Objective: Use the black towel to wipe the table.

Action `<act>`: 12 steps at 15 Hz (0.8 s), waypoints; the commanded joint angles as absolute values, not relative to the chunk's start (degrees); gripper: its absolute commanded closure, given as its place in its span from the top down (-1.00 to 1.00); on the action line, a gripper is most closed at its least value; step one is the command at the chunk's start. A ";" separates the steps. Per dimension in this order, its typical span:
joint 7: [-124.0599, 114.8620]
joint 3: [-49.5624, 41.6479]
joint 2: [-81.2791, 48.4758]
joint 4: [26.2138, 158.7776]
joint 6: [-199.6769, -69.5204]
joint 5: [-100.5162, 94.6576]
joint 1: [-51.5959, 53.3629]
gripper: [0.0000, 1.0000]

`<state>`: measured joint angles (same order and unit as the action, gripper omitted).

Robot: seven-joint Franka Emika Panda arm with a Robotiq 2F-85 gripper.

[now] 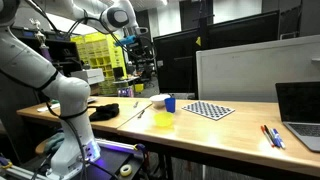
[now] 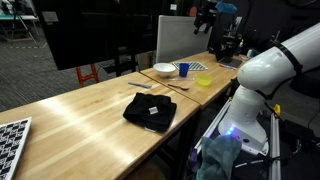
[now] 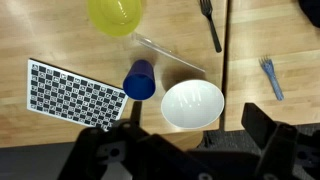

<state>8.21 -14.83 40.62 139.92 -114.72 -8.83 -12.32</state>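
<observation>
A black towel (image 2: 150, 111) lies on the long wooden table (image 2: 80, 115), close to its front edge. Farther along stand a white bowl (image 2: 163, 70), a blue cup (image 2: 183, 69) and a yellow bowl (image 2: 204, 78), close together. The big white robot arm (image 2: 268, 70) stands beside the table. Its gripper (image 2: 206, 18) hangs high above the bowls, too small to tell how the jaws stand.

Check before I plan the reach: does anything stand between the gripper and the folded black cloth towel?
Nothing visible does. The gripper hangs high over the round white bowl and blue cup; the black cloth towel lies apart on bare wood, uncovered.
</observation>
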 commanded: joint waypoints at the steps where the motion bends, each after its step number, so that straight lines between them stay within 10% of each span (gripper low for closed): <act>1: 8.37 -14.62 40.53 139.72 -114.54 -8.64 -12.55 1.00; 12: 8.61 -13.66 39.50 140.72 -114.98 -8.00 -11.05 1.00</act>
<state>8.24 -14.58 40.47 140.34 -114.69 -8.72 -12.02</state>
